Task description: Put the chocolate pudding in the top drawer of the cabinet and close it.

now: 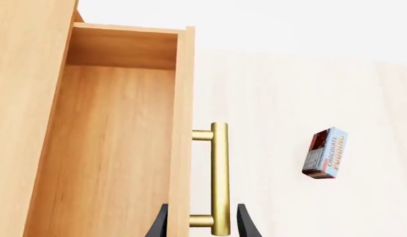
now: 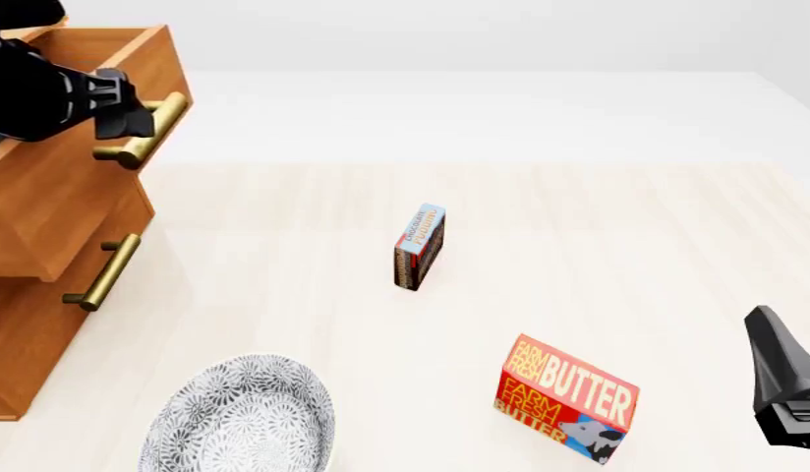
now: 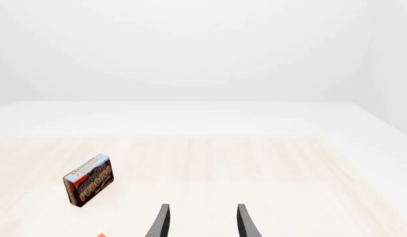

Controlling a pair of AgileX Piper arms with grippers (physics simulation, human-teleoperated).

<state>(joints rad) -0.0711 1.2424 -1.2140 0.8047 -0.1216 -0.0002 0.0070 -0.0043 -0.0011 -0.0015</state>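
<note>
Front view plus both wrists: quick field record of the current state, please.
top drawer: pulled open, inside looks empty
left gripper: fingers either side of the top handle, not visibly clamped
chocolate pudding: standing on edge mid-table, apart from the cabinet
right gripper: open, holding nothing, near side of table
butter box: near side, right of the patterned bowl
lower drawer: shut

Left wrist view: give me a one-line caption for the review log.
Left gripper astride the brass handle of the open top drawer, chocolate pudding on the table beyond.
</note>
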